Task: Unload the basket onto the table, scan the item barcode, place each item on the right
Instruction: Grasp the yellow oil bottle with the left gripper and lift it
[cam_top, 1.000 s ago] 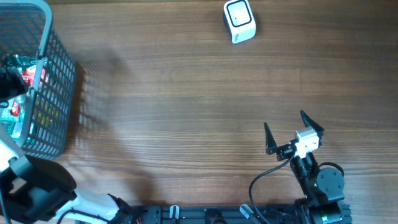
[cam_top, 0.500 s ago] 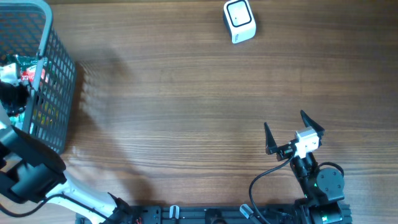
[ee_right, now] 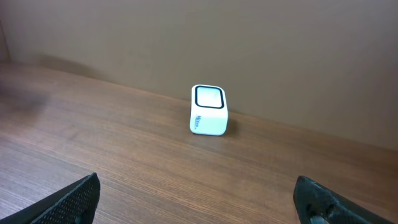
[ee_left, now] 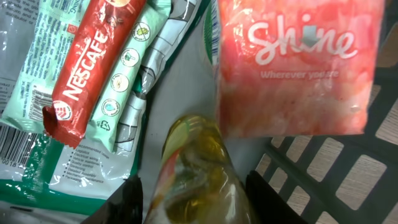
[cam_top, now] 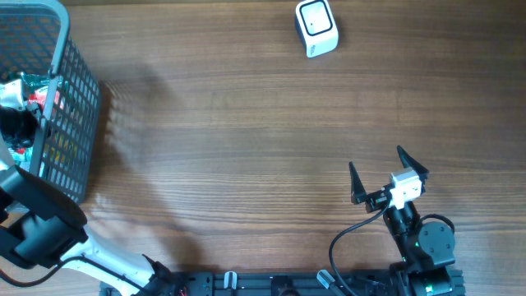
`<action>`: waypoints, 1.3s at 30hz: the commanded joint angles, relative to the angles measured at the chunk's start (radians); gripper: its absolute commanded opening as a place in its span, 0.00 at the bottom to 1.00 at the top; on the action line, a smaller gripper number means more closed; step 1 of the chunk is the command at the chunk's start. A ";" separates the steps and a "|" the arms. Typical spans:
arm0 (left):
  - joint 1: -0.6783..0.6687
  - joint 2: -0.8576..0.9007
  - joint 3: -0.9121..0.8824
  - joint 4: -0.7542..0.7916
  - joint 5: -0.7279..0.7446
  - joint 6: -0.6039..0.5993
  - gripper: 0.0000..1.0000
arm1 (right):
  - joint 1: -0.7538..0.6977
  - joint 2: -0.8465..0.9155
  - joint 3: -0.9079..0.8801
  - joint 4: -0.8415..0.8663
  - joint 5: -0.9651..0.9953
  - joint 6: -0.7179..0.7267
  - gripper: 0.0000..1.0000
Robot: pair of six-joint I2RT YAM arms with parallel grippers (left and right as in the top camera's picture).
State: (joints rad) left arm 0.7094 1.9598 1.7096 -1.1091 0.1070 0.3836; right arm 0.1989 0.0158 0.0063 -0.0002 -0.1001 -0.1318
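With the left gripper (ee_left: 196,196) clamped on the glossy yellow packet (ee_left: 193,149) in the basket (cam_top: 82,107) at the bench's left edge, and the right gripper (cam_top: 375,158) fingers apart, slick film may slip during lifting.

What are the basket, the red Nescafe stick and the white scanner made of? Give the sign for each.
Basket: likely grey plastic, matte; it shows a moulded grid of thick bars, though coated wire is possible.
Nescafe stick: glossy printed film; it shows creases and glare.
Scanner: probably smooth white plastic, with a dark-rimmed window on its upper face.
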 commanded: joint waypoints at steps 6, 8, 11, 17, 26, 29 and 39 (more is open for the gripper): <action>0.007 -0.056 -0.004 0.005 0.038 -0.029 0.34 | -0.004 -0.005 -0.001 0.005 0.006 0.001 1.00; 0.007 -0.056 -0.004 0.005 0.026 -0.082 0.39 | -0.004 -0.005 -0.001 0.005 0.006 0.001 1.00; 0.007 -0.056 -0.004 0.006 0.026 -0.082 0.56 | -0.004 -0.005 -0.001 0.005 0.006 0.002 1.00; 0.007 -0.056 -0.004 -0.002 0.027 -0.081 0.65 | -0.004 -0.005 -0.001 0.005 0.006 0.001 1.00; 0.006 -0.056 -0.055 0.029 0.045 -0.080 0.41 | -0.004 -0.005 -0.001 0.005 0.006 0.001 1.00; 0.006 -0.056 -0.054 0.037 0.045 -0.077 0.36 | -0.004 -0.005 -0.001 0.005 0.006 0.002 1.00; 0.007 -0.292 0.078 0.071 0.038 -0.082 0.34 | -0.004 -0.005 -0.001 0.005 0.006 0.001 1.00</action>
State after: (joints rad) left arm 0.7094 1.8053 1.7081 -1.0683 0.1322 0.3012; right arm 0.1989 0.0158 0.0063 -0.0002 -0.1001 -0.1318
